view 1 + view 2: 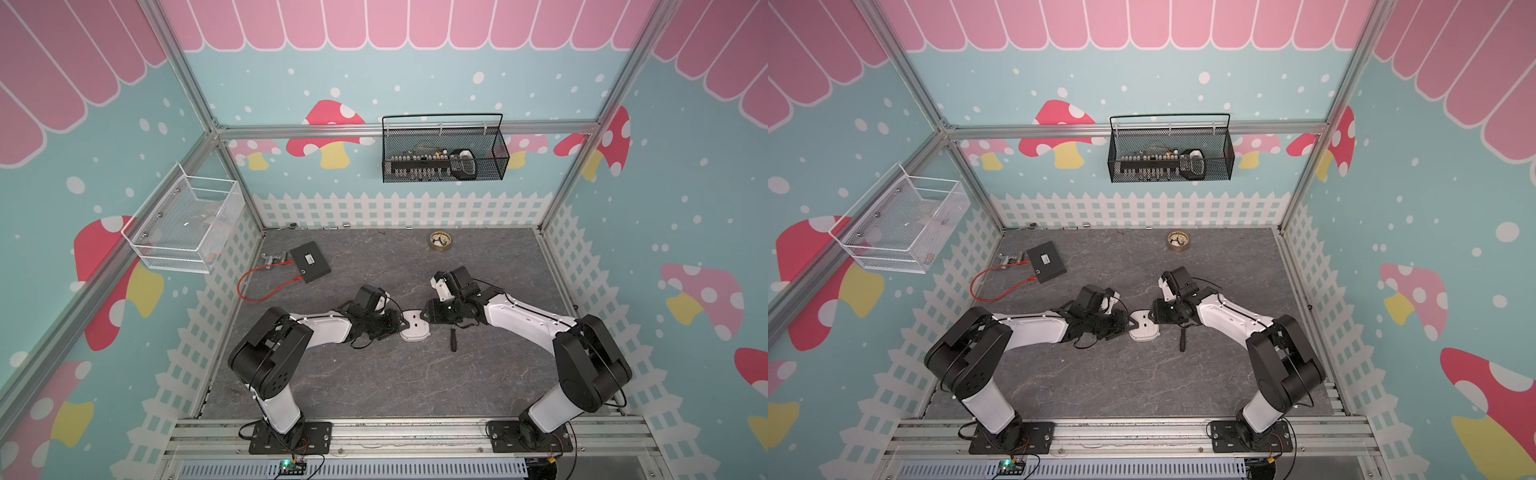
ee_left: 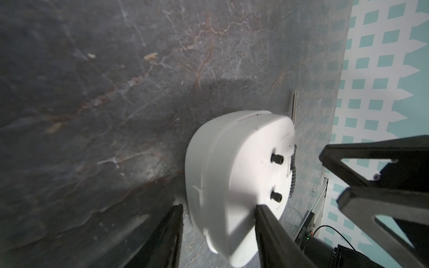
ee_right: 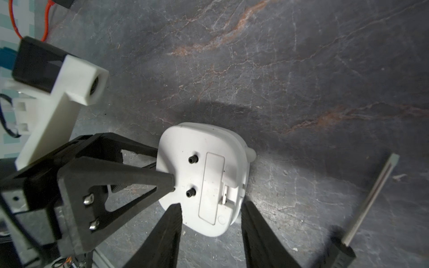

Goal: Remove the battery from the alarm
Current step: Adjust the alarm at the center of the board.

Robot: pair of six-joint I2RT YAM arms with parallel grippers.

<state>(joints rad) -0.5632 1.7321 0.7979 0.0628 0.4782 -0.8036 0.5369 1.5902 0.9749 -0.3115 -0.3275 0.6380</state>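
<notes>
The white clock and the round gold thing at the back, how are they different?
The alarm is white and rounded-square; the brass-rimmed disc is round and golden. The alarm lies face down in the middle; the brass-rimmed disc lies face up, far back. Both rest on the grey table.

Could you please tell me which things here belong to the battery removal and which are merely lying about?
Job: alarm, battery hidden; probably screwdriver; left gripper; right gripper.
Lying about: compass, black box with red cable, black mesh basket, white mesh basket.
</notes>
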